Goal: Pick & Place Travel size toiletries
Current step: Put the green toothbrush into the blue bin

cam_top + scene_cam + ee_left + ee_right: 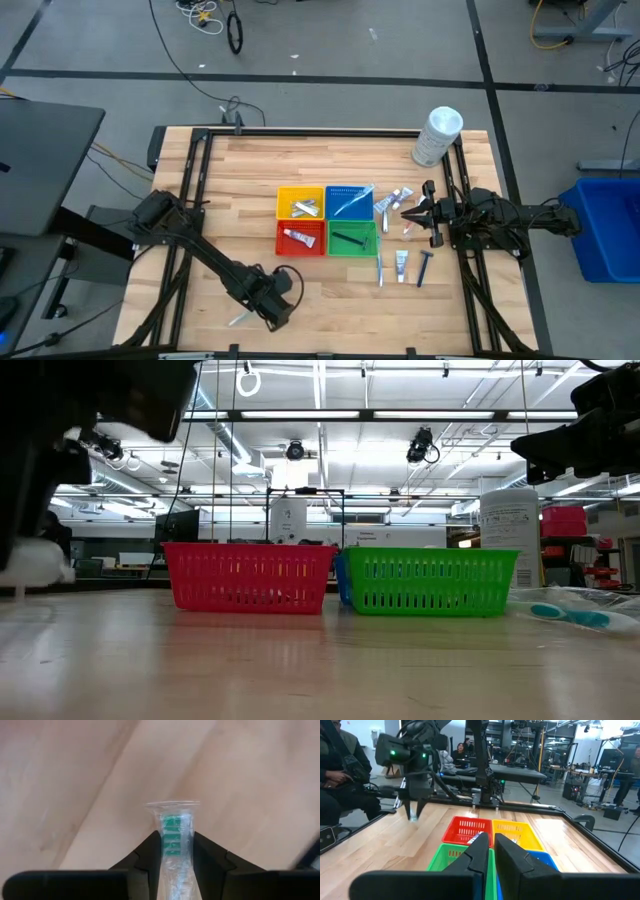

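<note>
From above, a pale wooden table (250,180) stands on a grey floor crossed by dark lines and loose cables. Four small baskets sit together at its middle: yellow basket (300,202), blue basket (349,201), red basket (300,238) and green basket (352,238). A white tube (298,237) lies in the red one, a dark razor (350,240) in the green. More toiletries (400,262) lie loose on the wood right of the baskets, and a large white container (436,136) stands near the far right corner. The left gripper (268,312) is down at the near edge, well apart from the baskets; the right gripper (410,212) sits just right of the blue basket, beside the loose items.

At table height, the red basket (250,576) and green basket (430,580) block the middle, with a bright workshop ceiling beyond.

From the left wrist, the left fingers (150,855) are clamped on a clear wrapped toothbrush (174,845) with green bristles, over bare wood.

From the right wrist, the right fingers (512,854) stand nearly together with nothing between them, above the baskets. People sit beyond the table's edge, among desks and equipment.
</note>
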Tool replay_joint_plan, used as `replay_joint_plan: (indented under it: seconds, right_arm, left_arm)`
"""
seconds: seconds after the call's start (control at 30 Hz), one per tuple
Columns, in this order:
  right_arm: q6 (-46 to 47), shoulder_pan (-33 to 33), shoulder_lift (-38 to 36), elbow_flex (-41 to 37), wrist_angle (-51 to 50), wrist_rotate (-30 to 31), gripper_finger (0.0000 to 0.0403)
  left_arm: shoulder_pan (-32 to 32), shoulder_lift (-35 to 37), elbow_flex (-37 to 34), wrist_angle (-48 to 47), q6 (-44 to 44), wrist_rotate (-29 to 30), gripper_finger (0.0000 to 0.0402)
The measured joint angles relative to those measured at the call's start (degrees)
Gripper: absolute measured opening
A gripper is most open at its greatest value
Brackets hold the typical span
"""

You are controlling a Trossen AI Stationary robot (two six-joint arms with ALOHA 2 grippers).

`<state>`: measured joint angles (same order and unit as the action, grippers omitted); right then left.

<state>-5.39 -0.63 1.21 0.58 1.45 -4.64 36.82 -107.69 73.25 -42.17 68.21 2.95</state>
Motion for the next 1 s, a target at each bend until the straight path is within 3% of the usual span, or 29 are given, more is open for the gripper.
replay_joint_plan:
  seconds: [0.37,0.73,1.0]
  right_arm:
    - [0.00,0.00,0.00,-0.01,0.00,0.00,0.0040]
    - [0.00,0.01,0.00,-0.02,0.00,0.00,0.0040]
    - [0.00,0.00,0.00,-0.01,0.00,0.00,0.0040]
  left_arm:
    - [-0.51,0.23,4.11,-0.88,-4.41,0.03,0.0101]
    - [-3.50,0.23,4.41,-0.47,-15.47,1.80,0.0101]
    - [-7.32,0.23,11.00,-0.92,-22.52,2.10,0.0101]
